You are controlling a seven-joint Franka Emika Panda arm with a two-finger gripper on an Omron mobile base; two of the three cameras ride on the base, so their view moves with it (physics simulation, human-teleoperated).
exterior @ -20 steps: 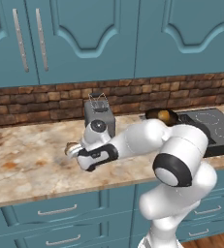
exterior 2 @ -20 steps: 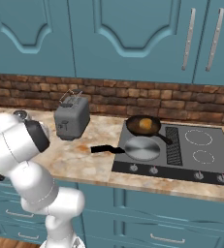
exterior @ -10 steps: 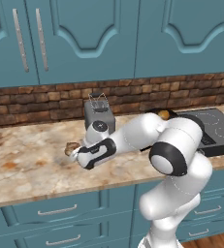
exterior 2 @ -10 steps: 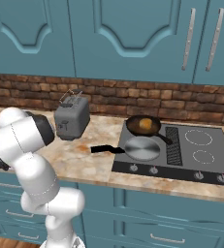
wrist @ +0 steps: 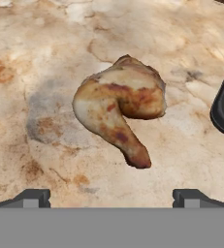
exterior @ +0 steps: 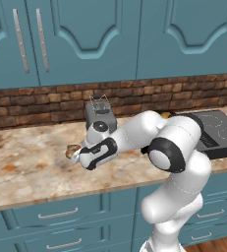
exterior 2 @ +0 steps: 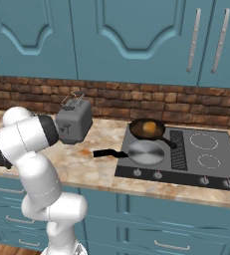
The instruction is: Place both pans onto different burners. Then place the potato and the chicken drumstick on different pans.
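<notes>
Golden-brown chicken drumstick (wrist: 119,109) lies on the marble counter (wrist: 45,58), gripper (wrist: 111,197) above, fingers wide apart, empty. Right base view shows potato (exterior 2: 150,128) in the dark pan (exterior 2: 147,129), silver pan (exterior 2: 146,152) just beside; toaster (exterior 2: 74,120) near.

Teal upper cabinets (exterior: 90,34) with long silver handles (exterior 2: 192,40) hang above a brown brick backsplash (exterior: 31,106). Beige-orange mottled stone counter (exterior: 21,167) runs the full width; teal drawers (exterior: 56,216) with silver pulls sit beneath. Grey toaster (exterior 2: 74,119) stands near the counter's back edge. Wooden floor (exterior: 218,245) at bottom right corner.
</notes>
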